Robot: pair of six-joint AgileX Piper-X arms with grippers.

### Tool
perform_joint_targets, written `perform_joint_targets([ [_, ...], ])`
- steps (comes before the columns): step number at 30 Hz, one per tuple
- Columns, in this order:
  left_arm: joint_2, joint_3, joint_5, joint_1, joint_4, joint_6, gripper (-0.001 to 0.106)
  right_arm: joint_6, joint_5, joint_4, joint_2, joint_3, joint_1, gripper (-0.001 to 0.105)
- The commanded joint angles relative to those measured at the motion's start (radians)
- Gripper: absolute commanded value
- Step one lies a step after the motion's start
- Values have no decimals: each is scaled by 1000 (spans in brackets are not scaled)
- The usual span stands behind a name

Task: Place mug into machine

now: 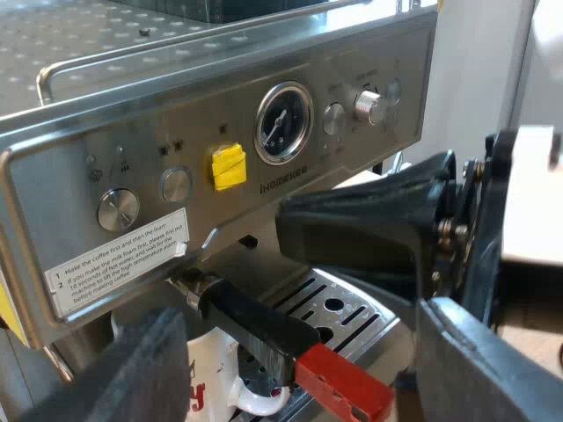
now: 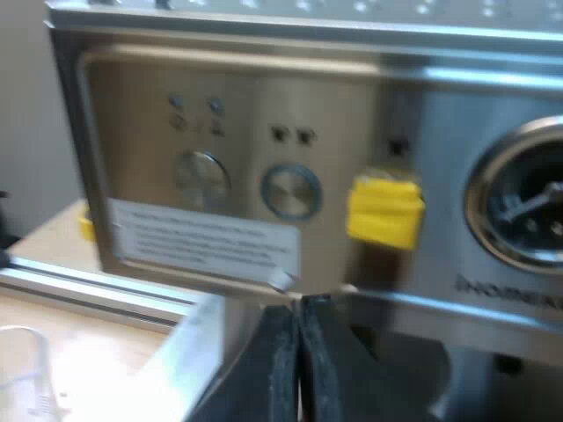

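Our left hand point(image 1: 299, 352) is open: fingers spread wide, nothing gripped. Between them we see the white mug point(image 1: 211, 365) standing on the drip tray point(image 1: 347, 312) of the espresso machine point(image 1: 220, 114), under the locked holder point(image 1: 255, 321) with its red-ended handle. Our right hand point(image 2: 297, 360) is closed, fingers pressed together on nothing, at the machine's front below the yellow tape point(image 2: 384, 211).
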Motion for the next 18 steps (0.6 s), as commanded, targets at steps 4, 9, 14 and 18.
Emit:
perform_joint_targets([
  [4,-1,-3,14,-1,-12,-10,59,-8,22,-29,5,-10,-43,0],
  [9,-1,-3,14,-1,-4,-10,59,4,17,-29,8,-10,-62,0],
  [14,-1,-3,14,-1,-1,-10,59,4,14,-49,19,-10,-62,0],
  [18,-1,-3,14,-1,3,-10,59,4,12,-59,21,-10,-62,0],
])
